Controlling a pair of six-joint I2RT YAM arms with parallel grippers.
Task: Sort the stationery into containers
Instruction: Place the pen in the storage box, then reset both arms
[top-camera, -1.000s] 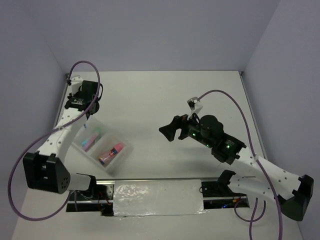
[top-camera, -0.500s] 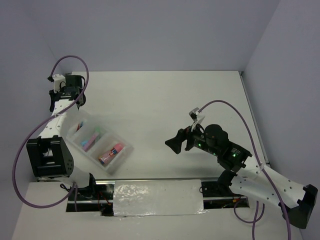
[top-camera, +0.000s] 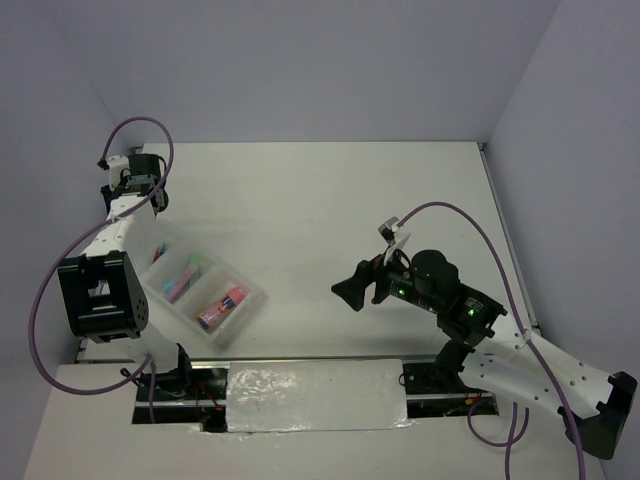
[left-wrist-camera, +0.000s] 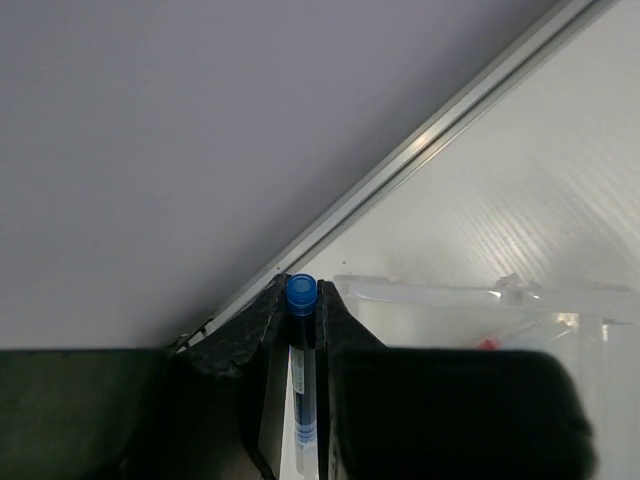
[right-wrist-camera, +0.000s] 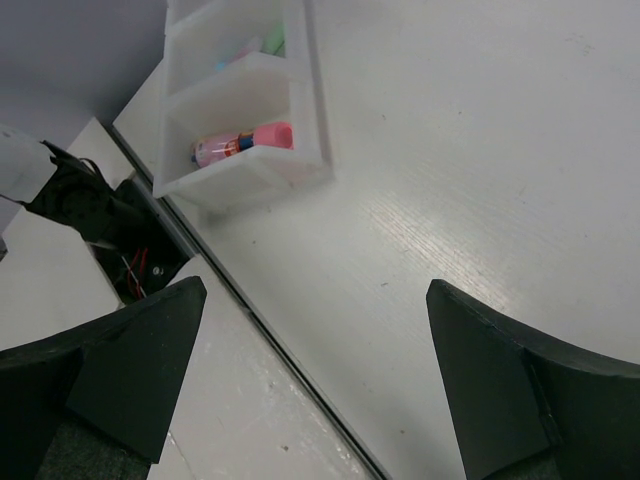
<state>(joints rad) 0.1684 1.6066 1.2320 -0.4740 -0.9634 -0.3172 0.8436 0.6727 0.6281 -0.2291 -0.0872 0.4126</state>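
Note:
My left gripper (left-wrist-camera: 301, 300) is shut on a thin blue pen (left-wrist-camera: 302, 360) with a blue cap, which stands lengthwise between the fingers. It hangs by the table's far left edge (top-camera: 138, 188), just beyond the far end of the clear three-compartment tray (top-camera: 250, 297). The tray (left-wrist-camera: 440, 297) shows behind the fingers, with a red bit inside. A pink tube (top-camera: 222, 307) lies in the near compartment, pastel highlighters (top-camera: 180, 280) lie in the middle one, and a red pen (top-camera: 158, 253) lies in the far one. My right gripper (top-camera: 352, 290) hangs open and empty over bare table (right-wrist-camera: 315, 370). The right wrist view shows the tray (right-wrist-camera: 303, 110) and pink tube (right-wrist-camera: 245, 143).
The metal rail (left-wrist-camera: 440, 135) along the table edge and the grey wall stand close behind my left gripper. The table's near edge and the base mount with foil (top-camera: 315, 395) lie below the tray. Cables loop over both arms.
My left arm has swung from over the tray's far end out to the far left edge, still carrying the blue pen. My right gripper has drawn back toward the near side, still open.

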